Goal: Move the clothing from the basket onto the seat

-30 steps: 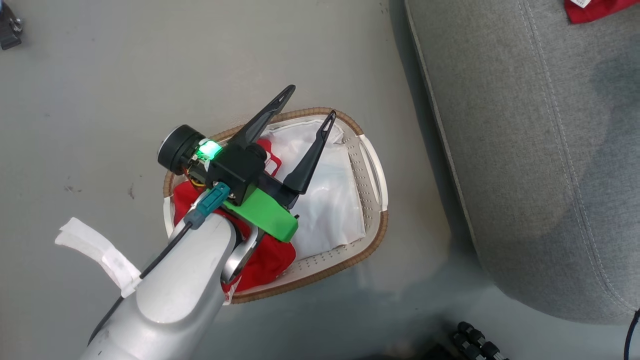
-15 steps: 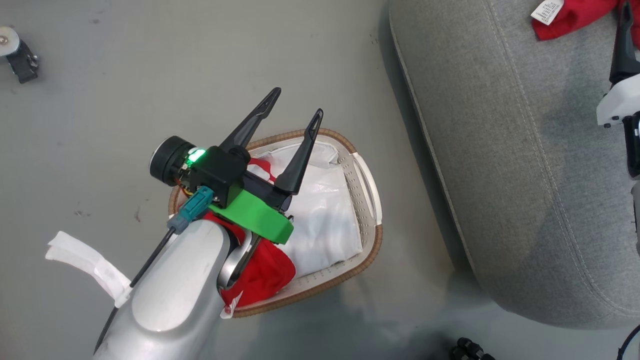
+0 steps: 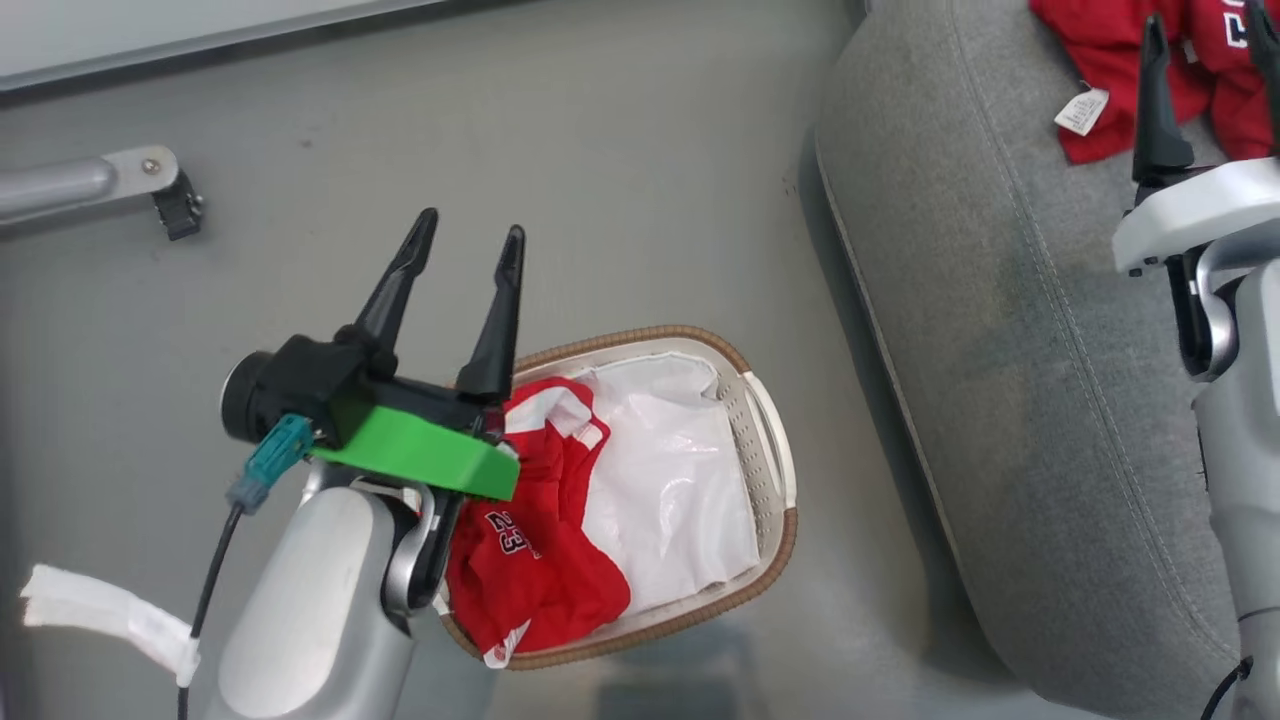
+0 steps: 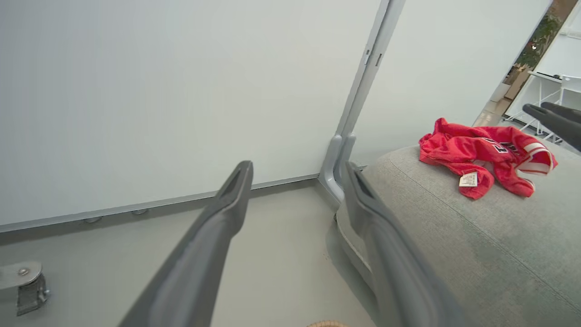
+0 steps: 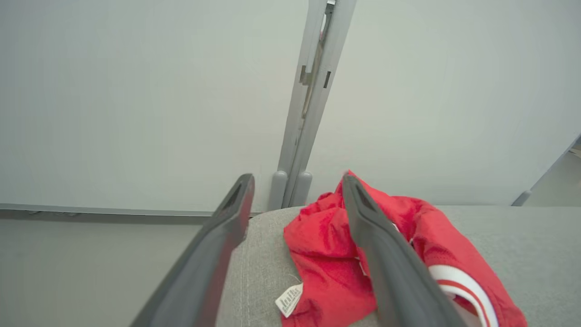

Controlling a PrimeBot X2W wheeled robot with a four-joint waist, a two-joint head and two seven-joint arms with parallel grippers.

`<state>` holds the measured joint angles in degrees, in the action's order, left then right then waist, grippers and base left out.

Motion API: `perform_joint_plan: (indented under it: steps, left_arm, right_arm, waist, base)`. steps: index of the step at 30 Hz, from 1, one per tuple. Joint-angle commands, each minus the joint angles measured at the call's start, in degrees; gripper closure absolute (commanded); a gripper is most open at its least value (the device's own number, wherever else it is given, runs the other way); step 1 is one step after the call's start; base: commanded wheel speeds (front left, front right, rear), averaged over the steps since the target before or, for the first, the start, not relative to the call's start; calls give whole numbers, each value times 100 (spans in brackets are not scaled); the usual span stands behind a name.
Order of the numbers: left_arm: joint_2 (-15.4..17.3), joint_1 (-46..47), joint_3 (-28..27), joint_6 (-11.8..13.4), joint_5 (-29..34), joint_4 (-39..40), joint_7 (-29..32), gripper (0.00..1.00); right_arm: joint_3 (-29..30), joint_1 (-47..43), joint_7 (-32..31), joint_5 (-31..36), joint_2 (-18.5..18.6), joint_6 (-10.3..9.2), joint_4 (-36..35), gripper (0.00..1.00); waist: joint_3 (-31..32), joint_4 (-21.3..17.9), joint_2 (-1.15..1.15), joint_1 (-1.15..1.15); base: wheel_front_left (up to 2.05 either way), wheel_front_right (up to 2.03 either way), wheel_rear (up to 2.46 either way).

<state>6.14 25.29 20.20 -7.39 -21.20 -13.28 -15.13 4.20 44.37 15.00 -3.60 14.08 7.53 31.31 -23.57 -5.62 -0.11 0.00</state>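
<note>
A red garment (image 3: 530,565) with a "23" lies bunched in the left half of the white basket (image 3: 772,440), beside the glossy liner (image 3: 670,500). My left gripper (image 3: 470,232) stands open and empty at the basket's left rim, its fingers pointing out over the floor. In the left wrist view, the left gripper (image 4: 297,170) is open. A second red garment (image 3: 1100,60) with a white tag lies on the grey seat (image 3: 1000,350). My right gripper (image 3: 1205,25) hovers open over that garment. In the right wrist view, the right gripper (image 5: 297,181) is open above the garment (image 5: 331,254).
A metal leg with a black caster (image 3: 170,195) stands on the grey floor at the upper left. White wall panels with a grey post (image 4: 358,104) rise behind the seat. A strip of white tape (image 3: 100,615) hangs from my left arm's cable.
The head camera has swung, bringing in the seat garment and my right arm. My left gripper has moved off the basket's middle to its left rim, uncovering the red garment.
</note>
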Motion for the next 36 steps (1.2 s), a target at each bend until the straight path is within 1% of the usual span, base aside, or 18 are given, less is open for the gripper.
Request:
perform_joint_plan:
  steps: [1,6,10,16,20,26,30,36]
  left_arm:
    - [-25,-206,-170,-16,17,21,-2,0]
    - [-128,-626,-816,-15,119,50,-3,0]
    - [-206,-904,-1196,-15,204,41,-2,0]
    - [-279,-1290,-1406,-16,245,-78,-2,0]
    - [-305,-1526,-1518,-17,208,-151,-2,0]
    - [-316,-1807,-1648,-17,183,-242,-3,0]
    - [-321,-1976,-1762,-17,172,-241,-2,0]
    - [-323,-2178,-1842,-18,119,-279,-2,0]
  right_arm:
    - [-48,-124,27,-49,-36,-8,-99,0]
    - [-210,-332,27,-199,-278,-8,-431,0]
    - [-297,-654,26,-268,-555,-8,-640,0]
    - [-318,-1309,26,-229,-900,-8,-839,0]
    - [-374,-1735,26,-196,-1037,-8,-982,0]
    - [-525,-2333,26,-235,-1106,-8,-1188,0]
    - [-697,-2731,26,-474,-1109,-8,-1285,0]
    - [-845,-3225,26,-587,-1108,-8,-1400,0]
  waist:
    - [357,274,11,0]
    - [634,443,11,0]
    - [829,560,11,0]
    - [1159,742,11,0]
    - [1340,824,11,0]
    - [1529,888,11,0]
    - [1631,893,11,0]
    - [1795,871,11,0]
  base:
    - [0,0,0]
    - [0,0,0]
    - [0,0,0]
    - [0,0,0]
    - [0,0,0]
    - [0,0,0]
    - [0,0,0]
    - [0,0,0]
